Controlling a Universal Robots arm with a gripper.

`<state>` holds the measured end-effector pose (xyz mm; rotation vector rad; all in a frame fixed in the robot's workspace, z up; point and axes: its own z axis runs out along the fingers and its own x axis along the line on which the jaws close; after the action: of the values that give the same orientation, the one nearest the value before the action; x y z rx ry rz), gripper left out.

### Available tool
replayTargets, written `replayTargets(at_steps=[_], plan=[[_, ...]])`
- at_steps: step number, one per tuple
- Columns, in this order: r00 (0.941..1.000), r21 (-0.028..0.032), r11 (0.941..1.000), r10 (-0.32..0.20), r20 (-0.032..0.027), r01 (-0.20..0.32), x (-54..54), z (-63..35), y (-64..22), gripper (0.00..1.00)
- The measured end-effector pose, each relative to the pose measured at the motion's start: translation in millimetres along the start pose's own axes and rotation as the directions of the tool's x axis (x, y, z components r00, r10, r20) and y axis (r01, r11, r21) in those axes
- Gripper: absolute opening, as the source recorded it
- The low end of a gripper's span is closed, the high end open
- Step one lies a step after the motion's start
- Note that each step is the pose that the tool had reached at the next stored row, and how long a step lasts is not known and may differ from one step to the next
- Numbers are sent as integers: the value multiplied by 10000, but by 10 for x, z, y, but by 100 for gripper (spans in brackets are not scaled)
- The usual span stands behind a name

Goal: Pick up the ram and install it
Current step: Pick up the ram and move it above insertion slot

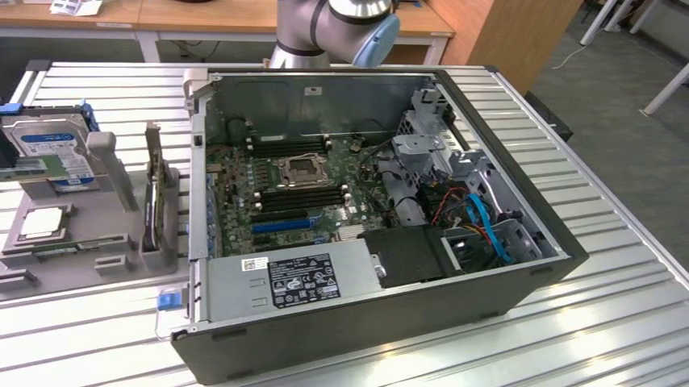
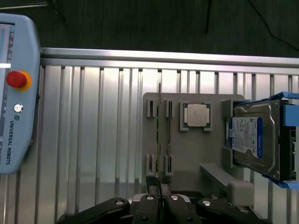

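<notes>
- The pick-up step was done: the ram [image 2: 159,140], a long thin green circuit-board stick, was held in the air above the slotted grey plastic fixture [image 2: 187,154] on the ribbed aluminium tabletop [image 2: 93,140].
- The black two-finger gripper [image 2: 161,191] hung above the fixture. Its fingers were drawn narrow, almost together, and held the stick.
- The grasp, I judged, had called for fingers spread just enough to straddle the thin edge, squared to the stick's length.
- The pale blue teach pendant [image 2: 18,93] read "UNIVERSAL ROBOTS" beside a red stop button.
- The silver hard drive [image 2: 252,140] carried a blue-white label, with print too small to read.
- The open dark computer case [image 1: 517,274] showed a labelled power supply [image 1: 290,278]; its text was illegible.
</notes>
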<state>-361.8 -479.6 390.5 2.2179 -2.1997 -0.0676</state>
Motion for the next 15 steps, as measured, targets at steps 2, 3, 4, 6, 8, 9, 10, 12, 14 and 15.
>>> replayTargets(at_steps=[2, 3, 4, 6, 8, 9, 10, 12, 14, 15], plan=[[10000, 0, 10000, 0, 0, 0, 0, -23, 1, 12], [10000, 0, 10000, 0, 0, 0, -1, -33, 2, 12], [10000, 1, 10000, 0, 1, 0, 0, -40, 2, 12], [10000, 2, 10000, 0, 1, 0, -1, -42, 2, 12], [10000, 0, 10000, 0, 0, 0, -1, -43, 2, 12], [10000, 0, 10000, 0, 0, 0, -1, -43, 2, 12], [10000, -1, 10000, 0, -1, 0, -1, -44, 2, 12], [10000, -1, 10000, 0, -1, 0, -1, -44, 2, 12], [10000, -1, 10000, 0, -1, 0, -1, -44, 1, 12], [10000, -3, 10000, -3, -3, 3, 0, -46, -8, 12]])
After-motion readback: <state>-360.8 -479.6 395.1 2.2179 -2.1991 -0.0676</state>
